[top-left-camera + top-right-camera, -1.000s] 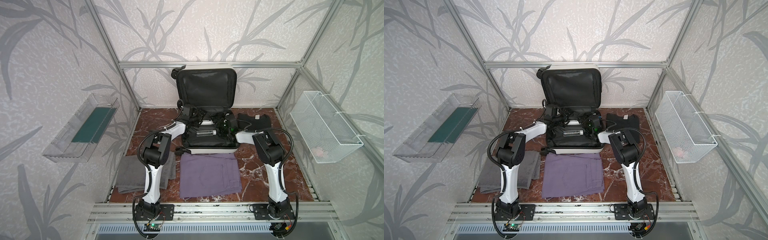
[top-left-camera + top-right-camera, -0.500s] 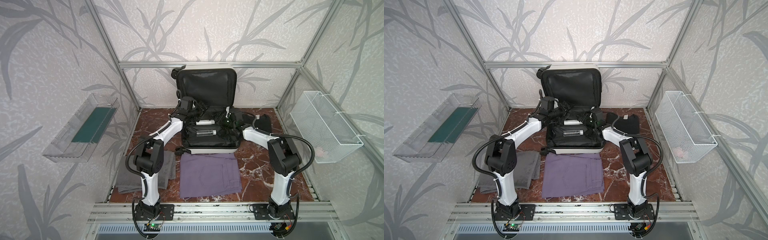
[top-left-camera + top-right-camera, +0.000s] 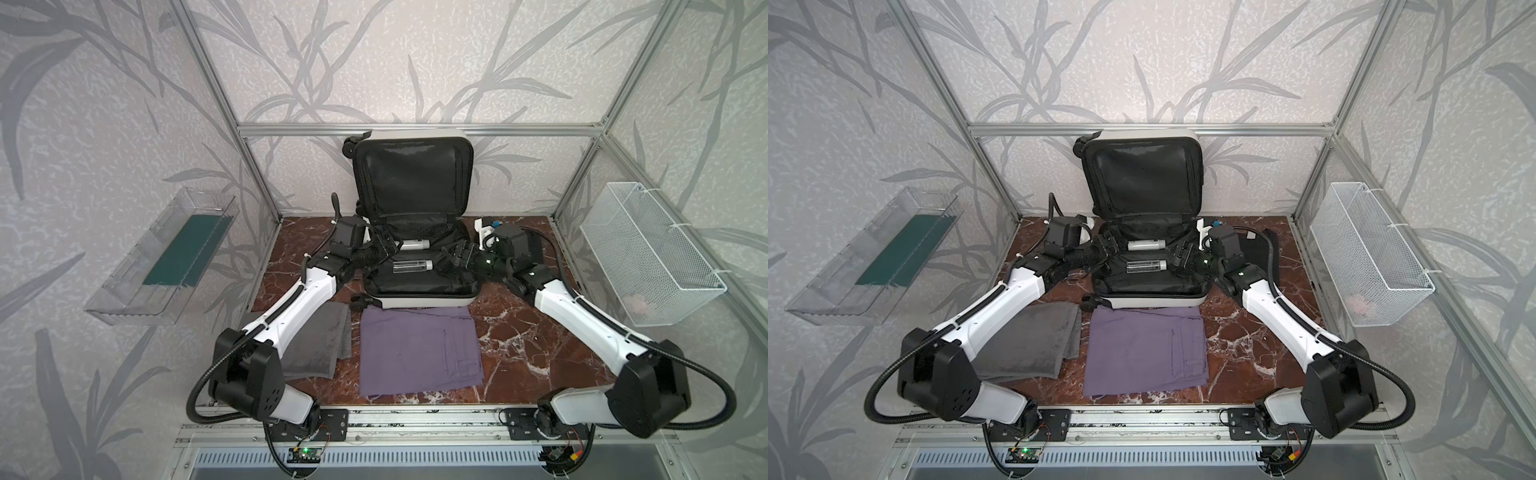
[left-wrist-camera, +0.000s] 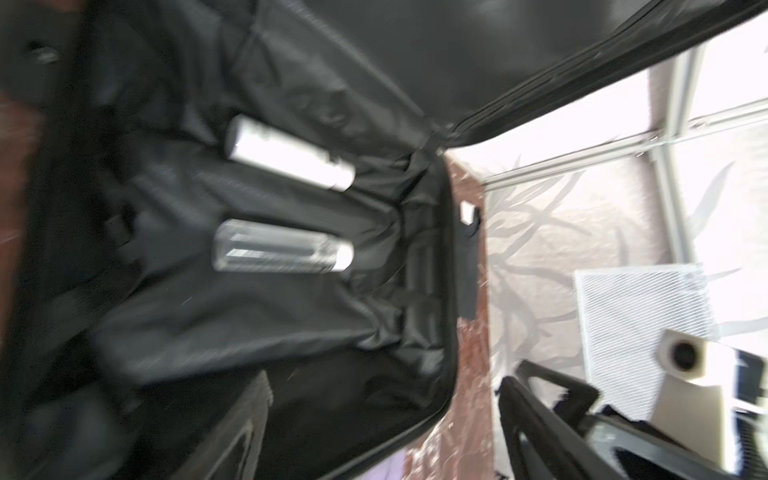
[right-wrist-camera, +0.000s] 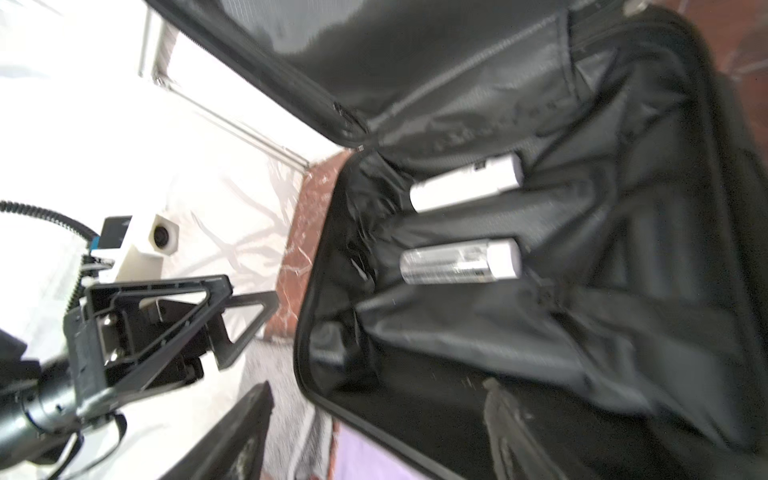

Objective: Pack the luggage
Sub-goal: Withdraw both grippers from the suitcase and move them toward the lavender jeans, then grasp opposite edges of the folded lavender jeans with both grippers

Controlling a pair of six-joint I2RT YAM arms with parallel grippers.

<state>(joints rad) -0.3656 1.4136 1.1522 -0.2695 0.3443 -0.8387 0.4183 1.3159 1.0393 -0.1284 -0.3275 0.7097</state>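
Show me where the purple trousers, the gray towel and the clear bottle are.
purple trousers [image 3: 417, 353], in a top view, middle of the cloth.
gray towel [image 3: 320, 345], in a top view, its uncovered middle.
clear bottle [image 4: 270, 247], left wrist view, see-through body.

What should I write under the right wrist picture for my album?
A white bottle and a clear bottle lie side by side inside the open luggage.

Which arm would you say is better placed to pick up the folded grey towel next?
Left, probably. The grey towel lies beneath the left arm, and the left gripper hangs open and empty beside the luggage. The right gripper is across the luggage, farther away.
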